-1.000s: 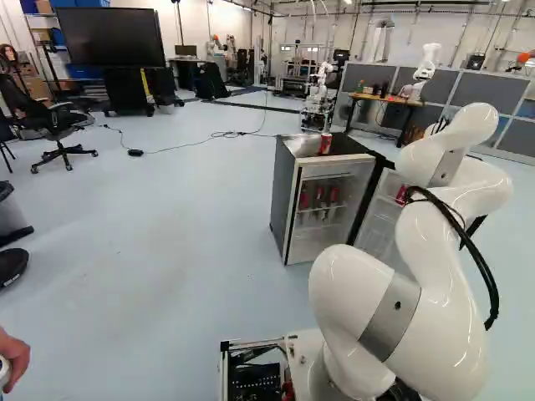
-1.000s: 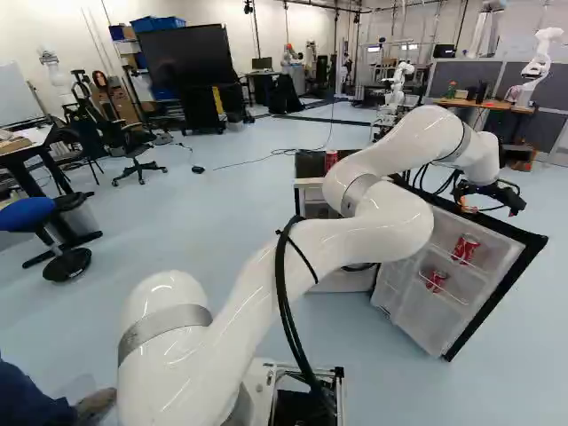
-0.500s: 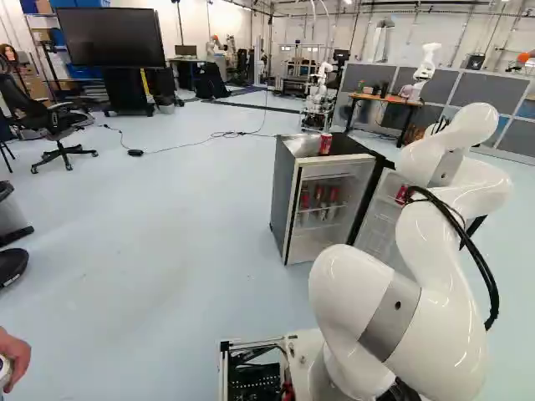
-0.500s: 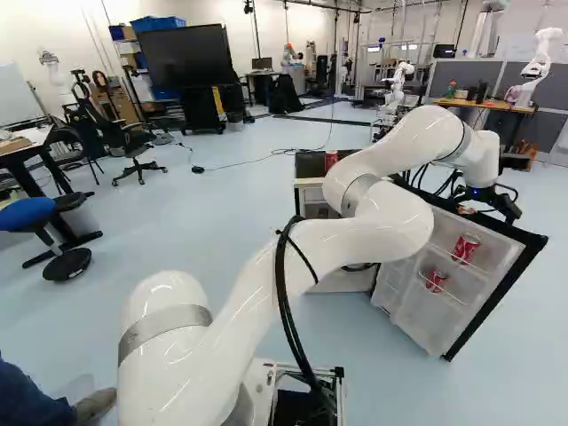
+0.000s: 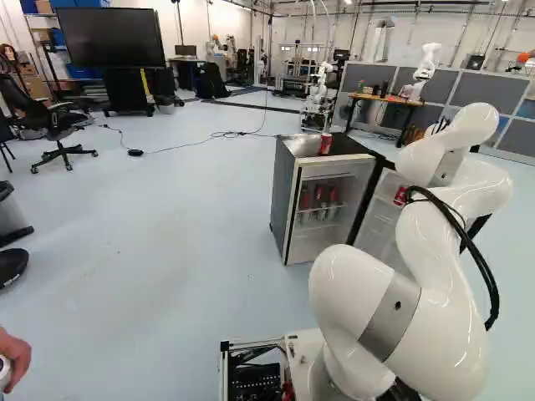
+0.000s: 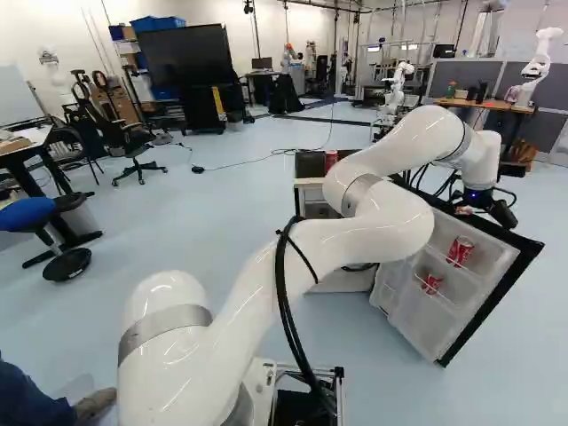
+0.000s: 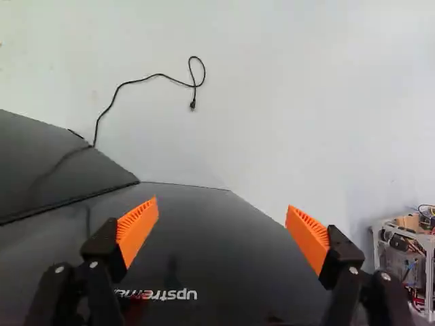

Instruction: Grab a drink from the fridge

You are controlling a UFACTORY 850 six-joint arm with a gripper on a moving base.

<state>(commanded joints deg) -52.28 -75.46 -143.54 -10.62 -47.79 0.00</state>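
My end effector (image 7: 223,205) is spread wide and holds nothing. Under it and running on between my fingers lies the dark outer face of the door (image 6: 415,316); I can't tell whether I touch it. The drinks are across that door from me: one can (image 6: 460,251) and a lower can (image 6: 431,284) in its racks, below my end effector, and a row of red-topped drinks (image 5: 318,198) inside the fridge (image 5: 284,196), off to my left. Another can (image 5: 325,144) stands on top of it.

I judge the step in hand to be dealing with the door, since no drink is in my grip. Done well, I'd ease off its outer face without pressing, as a shove from this side could swing it shut, then lift over the top edge and come round to the racks, still wide.

Only the right base view shows both door cans plainly; the left base view alone shows the row inside, while my arm hides my end effector there. The wrist view shows my fingers and the cord (image 7: 160,74) on the floor ahead, but no drink I could aim for.
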